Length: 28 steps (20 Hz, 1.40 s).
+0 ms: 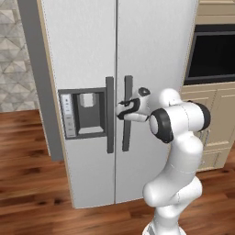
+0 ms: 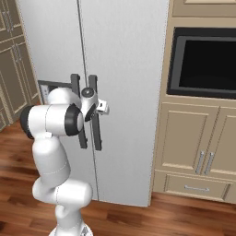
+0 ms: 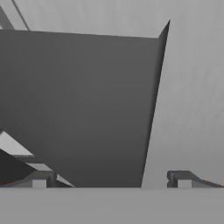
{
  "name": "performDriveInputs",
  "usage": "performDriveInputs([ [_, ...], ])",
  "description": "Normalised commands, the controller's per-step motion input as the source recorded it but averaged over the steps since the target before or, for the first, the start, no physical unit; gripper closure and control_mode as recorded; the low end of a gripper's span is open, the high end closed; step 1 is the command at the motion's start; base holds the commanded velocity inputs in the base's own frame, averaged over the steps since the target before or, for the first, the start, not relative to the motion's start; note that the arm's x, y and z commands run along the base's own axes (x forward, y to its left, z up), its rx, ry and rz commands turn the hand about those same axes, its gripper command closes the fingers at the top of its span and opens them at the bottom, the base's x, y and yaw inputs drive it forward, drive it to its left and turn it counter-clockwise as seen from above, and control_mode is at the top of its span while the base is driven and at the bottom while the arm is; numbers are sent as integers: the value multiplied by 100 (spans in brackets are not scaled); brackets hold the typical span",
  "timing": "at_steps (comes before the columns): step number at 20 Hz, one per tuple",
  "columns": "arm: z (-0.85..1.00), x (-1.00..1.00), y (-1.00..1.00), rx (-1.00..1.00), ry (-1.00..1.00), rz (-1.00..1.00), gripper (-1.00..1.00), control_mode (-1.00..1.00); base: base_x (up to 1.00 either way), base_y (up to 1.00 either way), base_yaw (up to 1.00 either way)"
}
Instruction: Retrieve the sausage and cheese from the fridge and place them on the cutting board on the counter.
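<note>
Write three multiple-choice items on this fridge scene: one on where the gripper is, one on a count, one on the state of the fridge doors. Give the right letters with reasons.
1. Where is the gripper?
A. at the right door's handle
B. inside the water dispenser
C. down by the floor

2. How many dark vertical handles does the fridge carry?
A. one
B. two
C. four

3. How do the fridge doors stand?
A. both shut
B. left one swung open
C. both open

Answers:
1 A: both base views show the hand up against the right handle, its fingers spread in the hand view.
2 B: two bars stand side by side at the seam between the doors.
3 A: the door fronts lie flush, and no shelves show.
</note>
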Motion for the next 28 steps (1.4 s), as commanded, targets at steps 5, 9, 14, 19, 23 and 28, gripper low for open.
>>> performDriveInputs([
  [5, -6, 34, 10, 0, 0, -4, 100, -100, 0, 0, 0],
  [9, 0, 34, 3, 0, 0, -9, 100, -100, 0, 0, 0],
  [14, 9, 10, 0, 0, 0, -9, 100, -100, 0, 0, 0],
  [19, 24, -28, -7, 2, 0, -4, 100, -100, 0, 0, 0],
  [23, 26, -57, -22, 7, 6, -1, 100, -100, 0, 0, 0],
  [28, 18, -77, -37, 9, 10, 0, 100, -100, 0, 0, 0],
])
